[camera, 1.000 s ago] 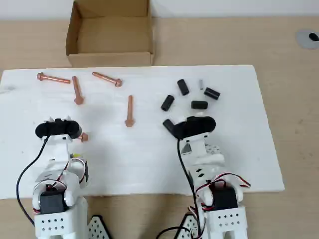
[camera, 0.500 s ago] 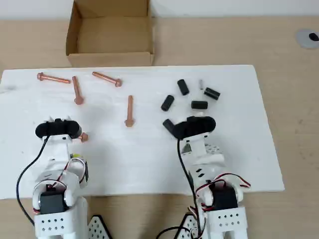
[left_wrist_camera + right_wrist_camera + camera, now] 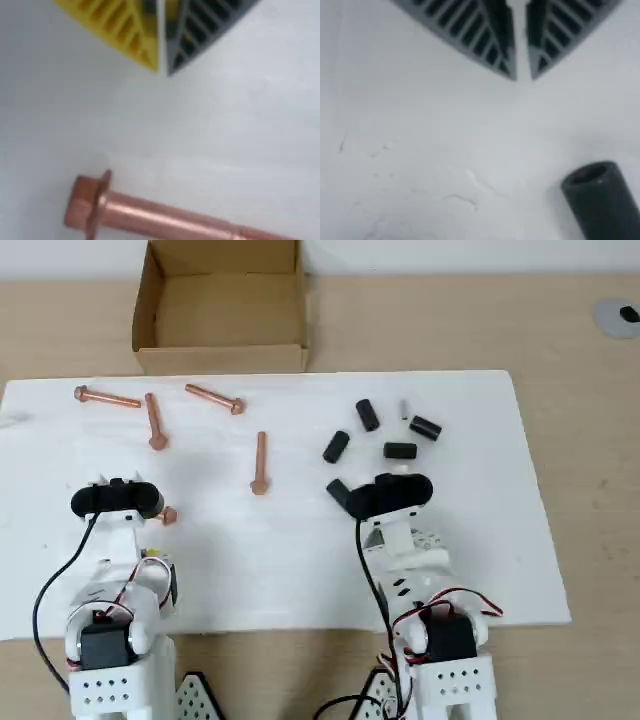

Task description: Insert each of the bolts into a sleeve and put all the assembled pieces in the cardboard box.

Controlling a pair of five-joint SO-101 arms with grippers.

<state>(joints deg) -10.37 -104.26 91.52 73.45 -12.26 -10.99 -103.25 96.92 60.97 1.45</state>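
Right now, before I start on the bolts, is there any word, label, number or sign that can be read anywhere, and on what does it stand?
None can be read.
The cardboard box has plain walls, the bolts and sleeves carry no visible markings, and the white sheet has no print.
The grey disc beyond the sheet is too small to tell.

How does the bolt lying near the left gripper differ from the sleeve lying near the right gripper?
The bolt is copper-coloured; the sleeve is black. The bolt is a slim shaft with a flanged hex head; the sleeve is a short, thick tube with an open, hollow end. Both lie flat on the white sheet, and neither is gripped.
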